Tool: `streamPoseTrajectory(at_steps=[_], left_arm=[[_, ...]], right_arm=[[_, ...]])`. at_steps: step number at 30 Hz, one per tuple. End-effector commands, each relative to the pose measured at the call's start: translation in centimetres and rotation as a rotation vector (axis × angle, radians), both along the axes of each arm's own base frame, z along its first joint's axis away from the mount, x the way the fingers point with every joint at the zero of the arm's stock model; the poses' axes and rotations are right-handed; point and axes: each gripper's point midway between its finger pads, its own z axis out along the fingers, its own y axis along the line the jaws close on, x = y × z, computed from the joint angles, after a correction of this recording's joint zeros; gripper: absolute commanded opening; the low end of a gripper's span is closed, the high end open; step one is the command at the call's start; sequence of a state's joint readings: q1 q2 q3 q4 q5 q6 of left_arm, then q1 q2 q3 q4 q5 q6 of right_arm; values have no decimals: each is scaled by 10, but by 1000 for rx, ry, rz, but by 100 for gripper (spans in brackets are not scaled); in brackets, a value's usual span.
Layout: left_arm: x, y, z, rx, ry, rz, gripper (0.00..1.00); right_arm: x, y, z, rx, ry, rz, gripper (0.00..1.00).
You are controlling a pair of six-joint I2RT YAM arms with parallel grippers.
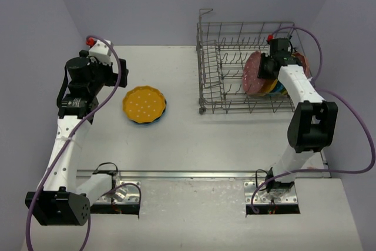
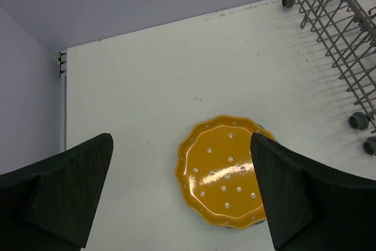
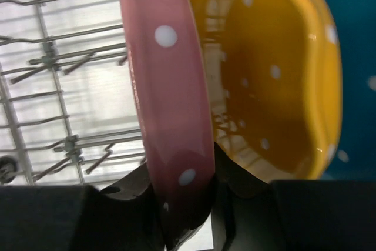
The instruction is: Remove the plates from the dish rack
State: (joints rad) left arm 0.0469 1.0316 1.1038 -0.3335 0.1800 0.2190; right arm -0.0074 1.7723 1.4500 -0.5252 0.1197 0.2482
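Observation:
The grey wire dish rack [image 1: 235, 51] stands at the back right. A pink plate [image 1: 254, 73] stands on edge in it, with an orange-yellow plate [image 3: 276, 69] and a teal-blue plate [image 3: 358, 57] behind it. My right gripper [image 1: 268, 67] is shut on the pink plate's rim [image 3: 170, 86], also seen in the right wrist view [image 3: 187, 204]. An orange-yellow plate [image 1: 144, 104] lies flat on the table on top of a blue one. My left gripper [image 2: 182, 198] hangs open and empty above it; in the top view it [image 1: 106, 66] is up and to the left of that plate.
The rack's corner and small wheels [image 2: 358, 120] show at the right of the left wrist view. The white table [image 1: 194, 139] meets a lavender wall at the back and sides. A metal rail [image 1: 194, 174] runs along the near edge.

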Motion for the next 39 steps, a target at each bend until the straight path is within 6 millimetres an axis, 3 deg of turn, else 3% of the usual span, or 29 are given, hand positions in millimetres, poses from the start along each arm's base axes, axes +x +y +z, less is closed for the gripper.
streamPoseTrajectory(at_steps=[1, 4, 8, 10, 17, 20, 28, 32, 37, 39], left_arm=[[-3, -11, 6, -26, -32, -38, 100], [-2, -13, -1, -39, -13, -45, 100], [-2, -24, -7, -75, 16, -98, 100], [0, -32, -10, -108, 37, -126, 100], [7, -37, 2, -144, 33, -136, 100], [9, -40, 6, -155, 33, -150, 100], [5, -63, 10, -211, 61, -277, 100], [-13, -100, 21, -319, 93, -491, 100], [-28, -129, 40, -452, 149, -652, 100], [-31, -141, 41, -485, 179, -690, 99]], right_arm=[[15, 28, 20, 109, -113, 60, 20], [12, 34, 43, 135, -156, 82, 3], [4, 41, 77, 165, -206, 109, 0], [1, 43, 104, 169, -267, 123, 0], [-9, 44, 187, 136, -477, 174, 0], [-12, 43, 212, 126, -539, 185, 0], [-22, 65, 257, 223, -631, 260, 0], [-41, 92, 279, 351, -661, 367, 0], [-63, 124, 289, 544, -634, 475, 0], [-74, 140, 283, 637, -588, 544, 0]])
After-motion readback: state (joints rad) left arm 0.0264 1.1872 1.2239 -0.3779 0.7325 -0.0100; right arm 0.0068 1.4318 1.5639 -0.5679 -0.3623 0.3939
